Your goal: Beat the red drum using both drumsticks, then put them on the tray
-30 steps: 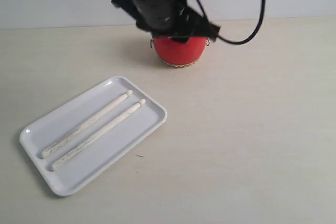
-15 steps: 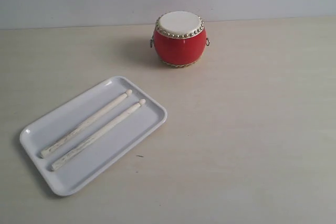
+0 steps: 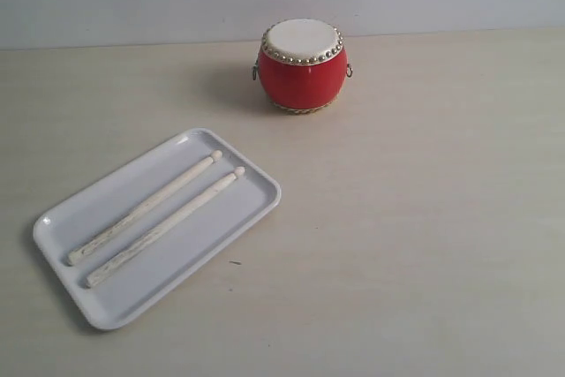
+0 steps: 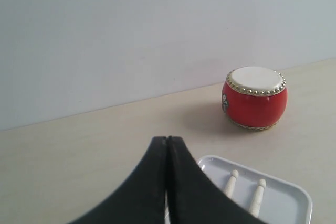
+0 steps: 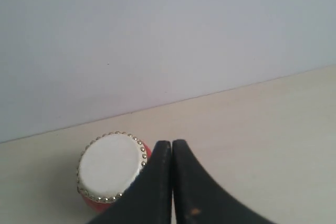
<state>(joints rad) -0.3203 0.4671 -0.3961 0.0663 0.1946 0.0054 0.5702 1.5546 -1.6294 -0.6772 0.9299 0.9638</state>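
Seeing both drumsticks lying side by side in the tray, red drum upright on the table beyond, my left gripper and right gripper both closed, empty

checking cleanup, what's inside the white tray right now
Two wooden drumsticks lie side by side on the tray floor, rounded tips toward the drum. Only the floor strips under them are covered.
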